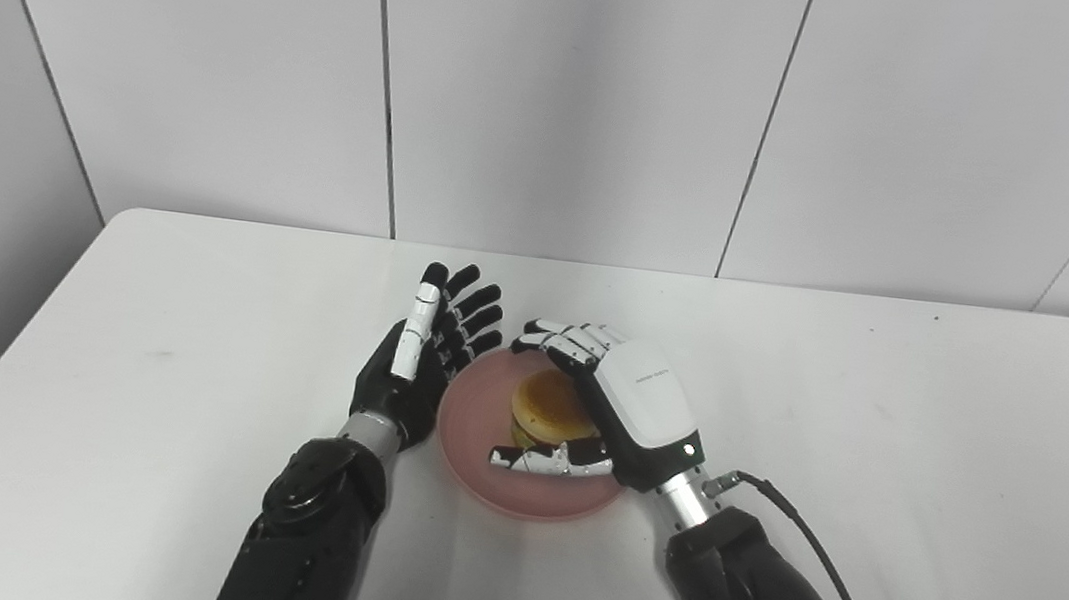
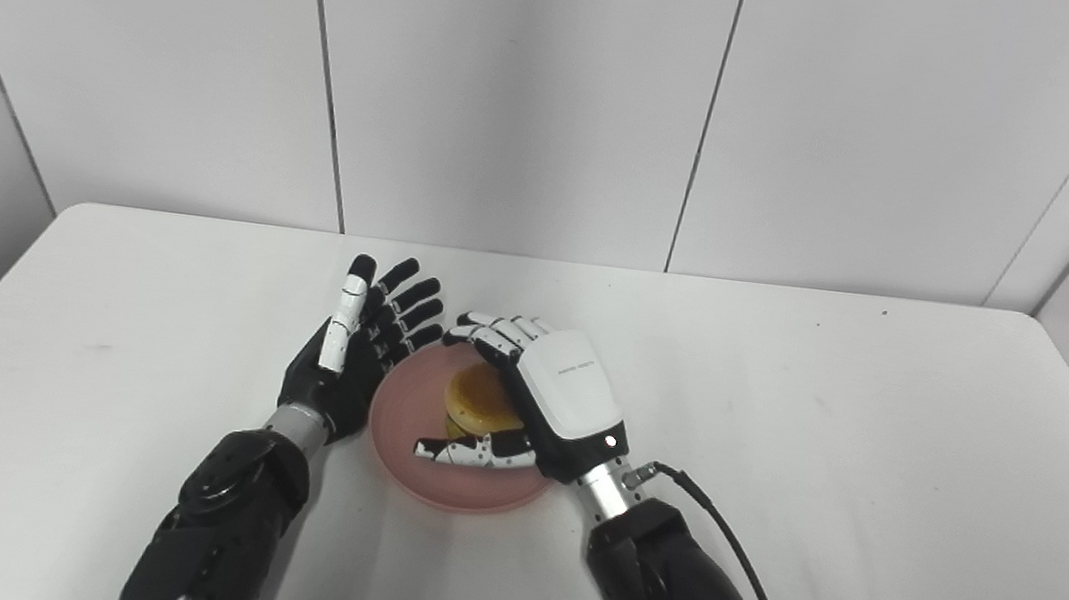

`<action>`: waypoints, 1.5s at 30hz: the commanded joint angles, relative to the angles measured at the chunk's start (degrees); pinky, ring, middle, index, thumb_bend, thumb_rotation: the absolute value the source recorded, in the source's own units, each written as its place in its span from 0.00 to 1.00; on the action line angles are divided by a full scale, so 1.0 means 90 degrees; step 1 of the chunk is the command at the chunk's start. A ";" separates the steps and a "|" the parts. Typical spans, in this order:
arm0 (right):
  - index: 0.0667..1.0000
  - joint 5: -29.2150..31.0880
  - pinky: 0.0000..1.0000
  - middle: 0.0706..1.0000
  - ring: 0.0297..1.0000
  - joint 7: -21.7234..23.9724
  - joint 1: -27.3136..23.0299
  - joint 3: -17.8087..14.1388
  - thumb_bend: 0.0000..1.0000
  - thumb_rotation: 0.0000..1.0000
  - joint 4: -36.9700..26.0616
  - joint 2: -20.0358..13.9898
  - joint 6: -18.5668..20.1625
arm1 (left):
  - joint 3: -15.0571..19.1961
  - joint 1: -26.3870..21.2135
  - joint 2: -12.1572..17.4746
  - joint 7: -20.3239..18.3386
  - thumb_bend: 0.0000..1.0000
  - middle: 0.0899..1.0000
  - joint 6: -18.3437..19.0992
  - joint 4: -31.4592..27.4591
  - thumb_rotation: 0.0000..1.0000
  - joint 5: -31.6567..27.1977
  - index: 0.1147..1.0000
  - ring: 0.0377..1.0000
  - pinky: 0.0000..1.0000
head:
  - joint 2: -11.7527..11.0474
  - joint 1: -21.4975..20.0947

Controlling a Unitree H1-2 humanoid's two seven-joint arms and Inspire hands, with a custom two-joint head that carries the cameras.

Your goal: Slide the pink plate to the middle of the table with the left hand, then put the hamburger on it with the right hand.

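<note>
— What sort of place is shown?

— A lab or test room is suggested. A plain white table [image 1: 190,321] is set against bare white wall panels [image 1: 578,94], which are divided by thin dark seams.

— What else points that way?

— Two robot arms are seen at the table's near edge, and a black cable [image 1: 817,559] is run along the right one.

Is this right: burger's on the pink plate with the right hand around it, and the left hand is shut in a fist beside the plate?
Not quite. The left hand is open, fingers spread and upright, not a fist; the left eye view shows it clearly. The rest holds: the burger sits on the pink plate, the right hand is curled around it, and the left hand stands beside the plate.
</note>
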 commanded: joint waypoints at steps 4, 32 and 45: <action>0.71 0.0437 0.70 0.80 0.77 0.0080 -0.0005 -0.0333 0.78 0.95 -0.0637 -0.0008 -0.0118 | -0.0001 0.0210 0.0038 0.0096 0.81 0.86 0.0369 0.0236 0.83 0.0073 0.88 0.90 0.91 | 0.0049 -0.0023; 0.84 0.3870 0.72 0.84 0.79 0.1422 0.0629 -0.2009 0.60 0.94 -0.0588 0.0768 0.0551 | 0.0077 0.0500 -0.0274 0.1497 0.81 1.00 -0.1451 0.0540 0.83 0.1191 0.97 0.99 0.94 | 0.0043 0.0008; 0.94 0.4638 0.82 0.95 0.89 0.1615 0.0538 -0.2652 0.57 1.00 -0.0200 0.0896 0.0913 | 0.0077 0.0691 -0.0276 0.1811 0.72 1.00 -0.1808 0.0396 0.83 0.1438 1.00 1.00 1.00 | 0.0182 -0.0208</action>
